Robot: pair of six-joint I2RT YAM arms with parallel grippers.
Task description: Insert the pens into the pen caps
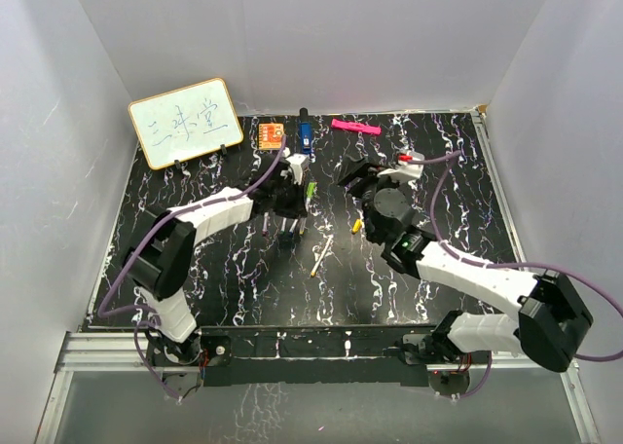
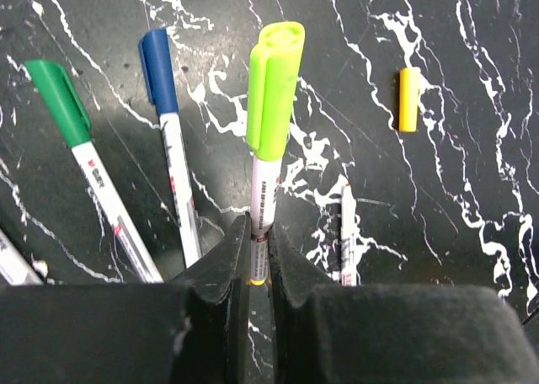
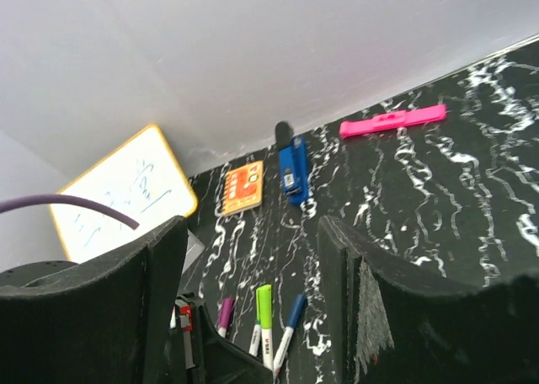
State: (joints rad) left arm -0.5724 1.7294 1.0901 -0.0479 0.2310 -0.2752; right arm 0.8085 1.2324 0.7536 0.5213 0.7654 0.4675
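Task looks mostly done, w/ one pair to go. Nearest the arm bases, a bare pen (image 1: 321, 256) lies alone on the black marbled surface (image 1: 195, 288), no cap on it. Just beyond and to its R, a loose yellow cap (image 1: 357, 226) lies flat, near the pen but apart from it. Neither is held.

L arm reaches fwd and inward from its base to mid-surface. L claw (image 2: 259, 239) is pinched narrow on the barrel of a lime-capped pen (image 2: 271, 106). The cap is seated and points away from the claw. Can't tell if this pen is lifted or resting on the surface. To its L, a blue-capped pen (image 2: 173, 148) and a green-capped pen (image 2: 80, 152) stand caps up, fanned apart. R wrist view adds a purple-capped pen (image 3: 226, 312) beside these. So approx 4 pens appear capped.

R arm bends in from the R side. R claw (image 3: 253, 266) is spread wide and holds nothing. It hangs above the surface, tilted toward the far wall, not far from the yellow cap.

Along the far edge: orange card (image 1: 271, 134), blue stapler-like item (image 1: 304, 137), pink bar (image 1: 354, 127), and a whiteboard (image 1: 185, 123) leaning at far L.

Judged remaining: bare pen and yellow cap need picking up and joining.
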